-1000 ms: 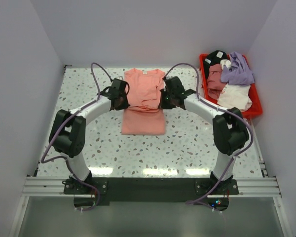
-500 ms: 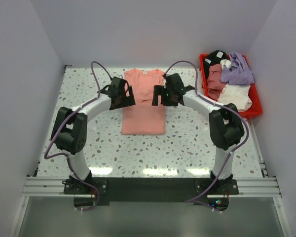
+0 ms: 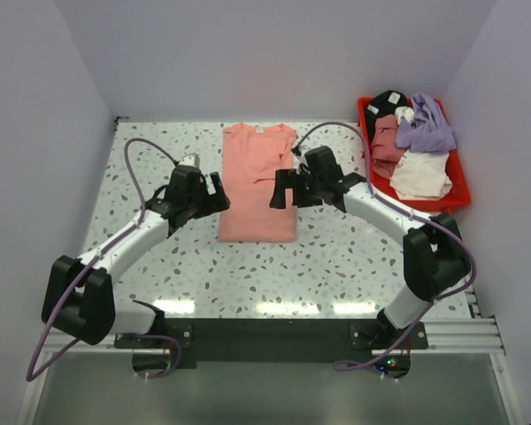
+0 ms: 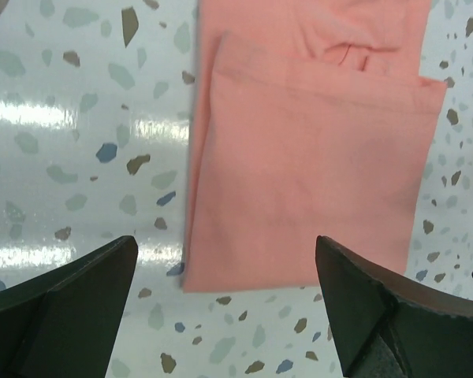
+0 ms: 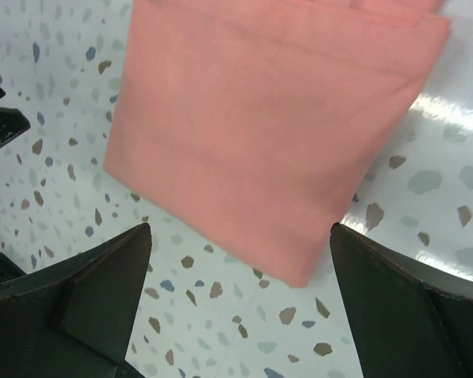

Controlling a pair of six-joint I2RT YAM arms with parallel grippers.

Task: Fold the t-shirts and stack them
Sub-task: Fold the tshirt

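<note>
My left claw [image 3: 214, 188] hangs left of centre in the overhead view. Its fingers are spread wide and grip nothing, and it sits just beside the left edge of the salmon t-shirt [image 3: 258, 190]. In my left wrist view the two dark fingertips [image 4: 71, 303] frame the shirt's near end, with speckled bench [image 3: 319, 257] showing under it.

The shirt lies flat in the upper centre of the overhead view, folded into a long narrow rectangle. Its collar is at the top, and a doubled layer covers its lower half.

My right claw [image 3: 283, 189] is just beside the shirt's right edge, also spread wide and empty. Its wrist view shows the shirt's near corner between the fingers.

At the upper right a red bin [image 3: 461, 197] stands against the wall. It holds a black t-shirt [image 3: 388, 101], a dusty rose t-shirt [image 3: 388, 142], a lavender t-shirt [image 3: 427, 126] and a white t-shirt [image 3: 421, 173], all heaped loosely and unfolded.
</note>
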